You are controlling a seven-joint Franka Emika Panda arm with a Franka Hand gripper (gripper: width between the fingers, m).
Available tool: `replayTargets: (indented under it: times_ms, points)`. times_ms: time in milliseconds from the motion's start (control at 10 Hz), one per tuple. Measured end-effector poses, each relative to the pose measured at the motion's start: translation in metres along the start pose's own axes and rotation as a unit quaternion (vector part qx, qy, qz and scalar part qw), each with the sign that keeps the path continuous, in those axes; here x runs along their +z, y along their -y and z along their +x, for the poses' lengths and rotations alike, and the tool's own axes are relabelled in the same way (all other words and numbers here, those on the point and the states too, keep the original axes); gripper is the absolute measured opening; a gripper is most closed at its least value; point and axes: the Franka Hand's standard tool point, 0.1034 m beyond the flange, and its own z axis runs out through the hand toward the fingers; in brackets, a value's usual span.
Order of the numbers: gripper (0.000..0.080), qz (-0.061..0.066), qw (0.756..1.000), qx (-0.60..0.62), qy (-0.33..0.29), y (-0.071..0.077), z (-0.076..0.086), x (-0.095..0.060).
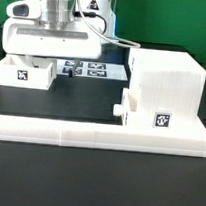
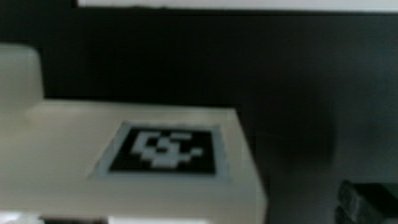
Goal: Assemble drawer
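- Exterior view's left: one small tray, white, sits on the black table. Its tray tag is on the face toward the camera.
- Same position: the gripper hangs just to the right of this small tray, with the white hand body low above it. The fingers are spread apart, not pinching the tray. Contact is not confirmed.
- Wrist view, blurred: a flat white surface carrying a square marker lies close under the camera, with dark table beyond. One dark fingertip shows at the lower right corner.
- Centre: the marker board lies flat on the table, set back, between the small tray and the housing.
- Right of centre: a round knob projects from a white front panel low on the housing's side and points toward the exterior view's left.
- Exterior view's right: the housing stands upright, well apart from the small tray. Its housing tag is low on the near face.
- Foreground: the border wall runs across the full width, and the housing stands just behind it.
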Motion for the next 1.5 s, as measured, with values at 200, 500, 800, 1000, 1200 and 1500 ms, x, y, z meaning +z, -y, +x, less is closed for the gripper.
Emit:
replayTargets:
  times_ms: [200,500,800,1000,1200,1500]
  points:
    - [0.0648,-0.001,1.0,-0.003,-0.002,0.001,-0.002,0.001]
    - [0.0246,-0.001,1.0,-0.008,-0.001,0.001,-0.002,0.001]
    - [0.0043,-0.001,1.0,-0.01,-0.002,0.001,-0.002,0.001]
    - [0.0043,-0.001,1.0,-0.01,-0.002,0.001,-0.001,0.001]
    - [0.0043,-0.001,1.0,-0.01,-0.002,0.001,-0.001,0.001]
    - [0.0043,0.005,0.998,-0.057,0.006,0.013,0.009,-0.005]
